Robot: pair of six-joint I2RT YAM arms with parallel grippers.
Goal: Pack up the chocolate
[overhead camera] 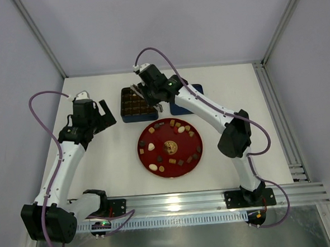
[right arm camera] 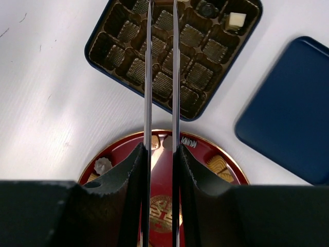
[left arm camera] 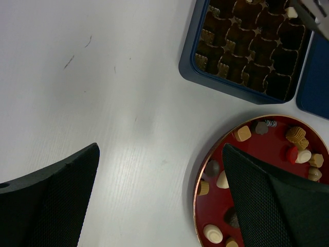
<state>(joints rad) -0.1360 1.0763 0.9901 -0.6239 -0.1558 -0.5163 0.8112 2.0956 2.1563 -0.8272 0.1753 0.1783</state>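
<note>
Chocolate packing: tin nearly bare.
Right gripper over the tin, blades narrow, load unclear; left gripper wide beside it. Likely placing; next needs 1 free cell.

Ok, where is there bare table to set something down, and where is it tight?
Bare: the table left of the tin and plate, beneath the left pincer; also the strip right of the right arm. Crowded: tin, lid and plate sit close, the right pincer over the tin.
</note>
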